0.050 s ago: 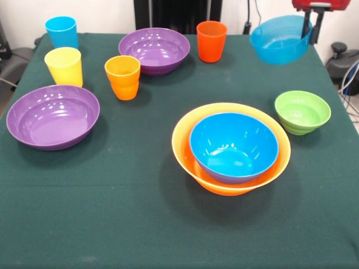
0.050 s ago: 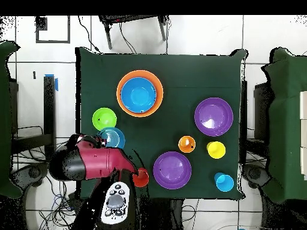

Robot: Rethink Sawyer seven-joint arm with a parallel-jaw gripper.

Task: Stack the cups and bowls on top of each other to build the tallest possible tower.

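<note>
Translucent blue plastic is hanging off the gripper [image 1: 309,25] right now: the light blue bowl [image 1: 279,39] is tilted at the far corner of the green table [image 1: 112,224], one dark finger [image 1: 306,28] sitting down inside its rim. The fingers are pinching the rim; the red arm [image 2: 90,163] is covering them from overhead, where only part of that bowl [image 2: 113,138] is showing beyond it.

Well away from the gripper, toward the table's middle, the tower is standing at two pieces: the deep blue bowl [image 1: 234,147] is nesting inside the big orange bowl [image 1: 231,148], upright.

Closest to the gripper, just off the held bowl, the green bowl [image 1: 302,111] is sitting alone. On the gripper's other side, the red-orange cup [image 1: 211,41] is standing near, with one purple bowl [image 1: 154,50] just past it. Further along, the orange cup [image 1: 123,77] is standing close by that purple bowl's rim. Far across from the gripper, the yellow cup [image 1: 64,66] and the light blue cup [image 1: 61,32] are standing one behind the other, and the second purple bowl [image 1: 53,116] is resting beside the yellow cup. All four cups are upright, mouths up, each standing apart.
</note>
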